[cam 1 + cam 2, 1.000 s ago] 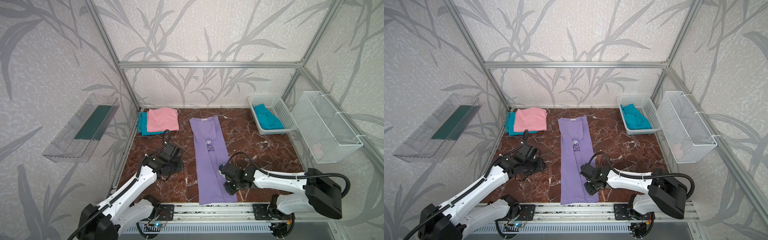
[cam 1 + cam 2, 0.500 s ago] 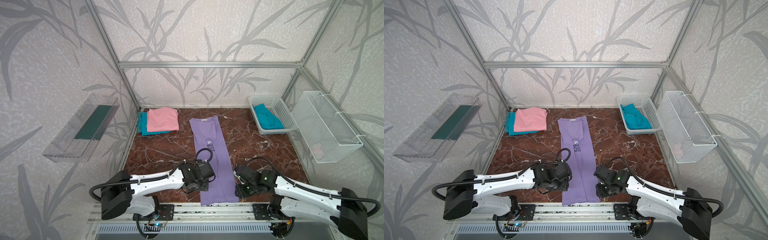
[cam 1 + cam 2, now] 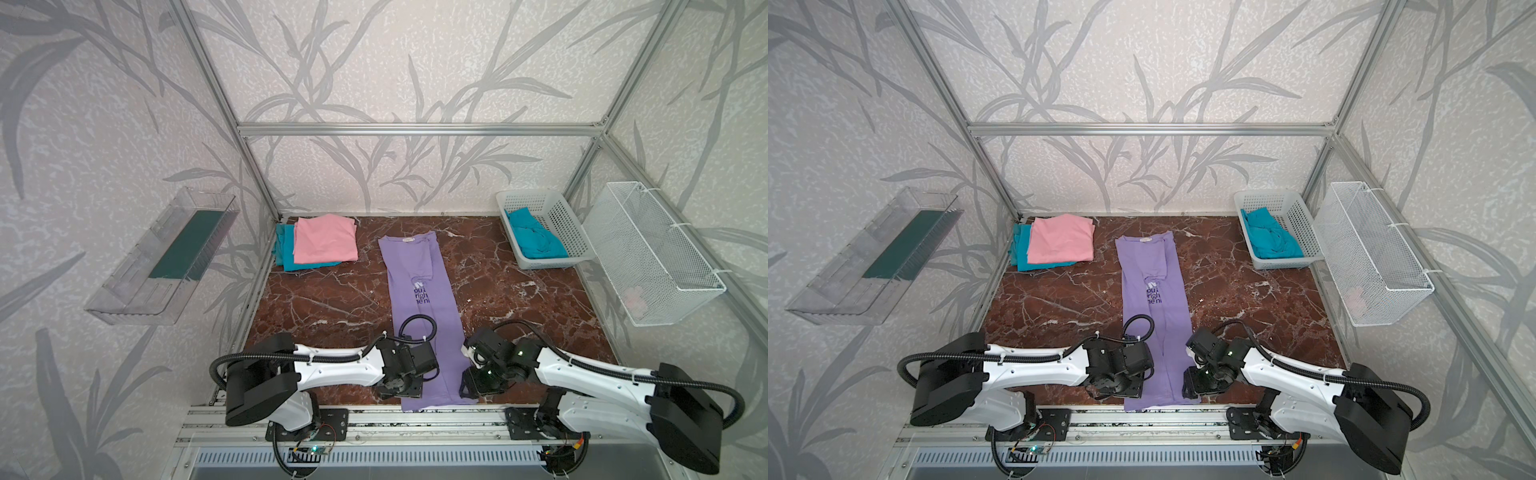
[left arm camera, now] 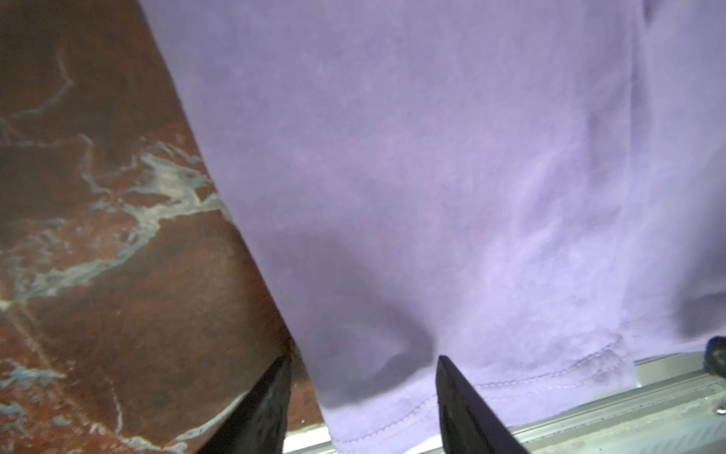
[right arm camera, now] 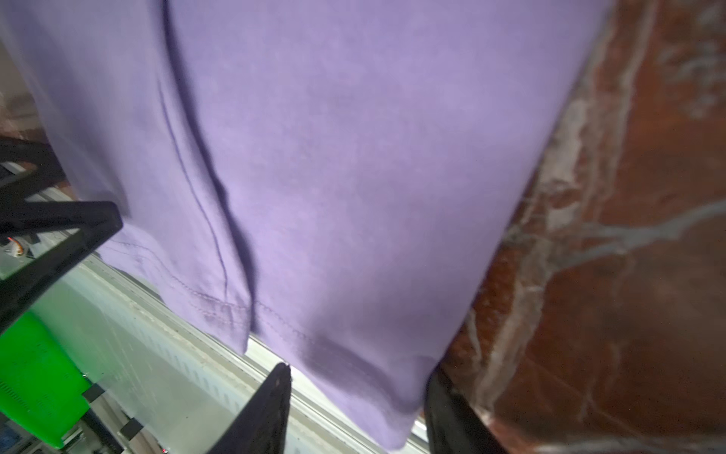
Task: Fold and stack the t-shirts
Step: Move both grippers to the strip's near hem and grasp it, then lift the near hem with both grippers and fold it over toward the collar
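Left wrist view shows the left gripper (image 4: 362, 359) unclenched astride a hem corner of the lavender t-shirt (image 4: 432, 157), the right gripper (image 5: 357, 371) likewise released at the other corner (cloth lying flat between them), so the hem-up fold looks next: pinch both corners, lift together.

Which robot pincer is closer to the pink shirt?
Left. The left pincer is at the near hem corner of the lavender shirt, on the same side as the pink shirt. The right pincer is at the opposite hem corner, farther away.
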